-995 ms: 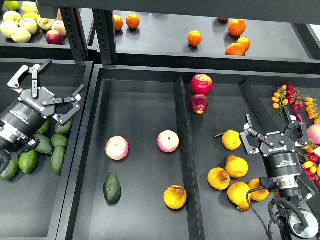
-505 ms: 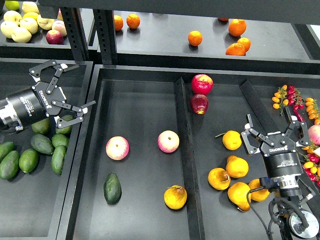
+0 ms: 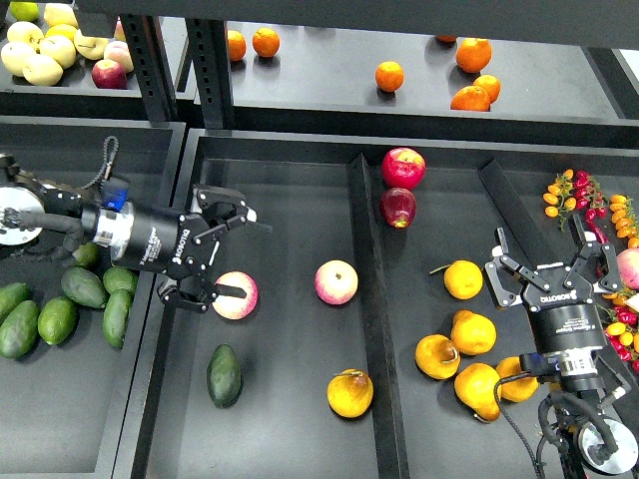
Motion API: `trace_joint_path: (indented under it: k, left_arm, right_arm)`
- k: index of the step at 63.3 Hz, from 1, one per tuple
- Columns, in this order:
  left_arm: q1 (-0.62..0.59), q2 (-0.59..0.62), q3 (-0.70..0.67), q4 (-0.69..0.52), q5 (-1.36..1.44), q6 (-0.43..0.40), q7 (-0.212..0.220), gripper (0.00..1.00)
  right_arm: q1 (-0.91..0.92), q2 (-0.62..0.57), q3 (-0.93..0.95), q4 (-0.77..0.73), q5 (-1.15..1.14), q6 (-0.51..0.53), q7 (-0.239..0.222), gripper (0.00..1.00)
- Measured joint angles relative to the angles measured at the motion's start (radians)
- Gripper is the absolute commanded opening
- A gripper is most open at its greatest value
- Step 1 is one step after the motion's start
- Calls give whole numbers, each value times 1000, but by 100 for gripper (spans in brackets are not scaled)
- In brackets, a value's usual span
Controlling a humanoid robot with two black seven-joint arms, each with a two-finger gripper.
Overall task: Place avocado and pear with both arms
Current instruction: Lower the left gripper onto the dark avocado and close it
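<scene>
The left hand (image 3: 225, 249) hangs wide open left of centre, over the pink apple beyond the avocado (image 3: 224, 375) at lower left. The pear (image 3: 349, 393) lies lower centre. The right hand (image 3: 551, 257) waits wide open. Each should descend squarely, straddling its fruit's narrower width.

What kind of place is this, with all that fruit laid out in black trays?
Probably a mock grocery produce stand. Fruit lies sorted by kind: oranges on a back shelf, green avocados in a left bin, pears on the right. A dark avocado and a pear lie in the middle tray.
</scene>
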Motion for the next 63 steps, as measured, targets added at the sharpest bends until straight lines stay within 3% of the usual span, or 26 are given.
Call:
trace_joint_path:
  k: [5, 19, 42, 63]
  left_arm:
    - [-7, -103, 37, 51, 100, 0, 0, 97]
    - [-19, -215, 106, 119, 167, 0, 0, 97]
    - [-10, -281, 162, 247, 264, 0, 0, 97]
    - [112, -333, 165, 370, 418, 0, 0, 98]
  right_arm:
    - [-1, 0, 0, 0, 0, 0, -1, 100]
    - [2, 0, -2, 0, 0, 0, -1, 100]
    - [10, 0, -3, -1, 0, 0, -1, 100]
    - [21, 0, 0, -2, 0, -2, -1, 100]
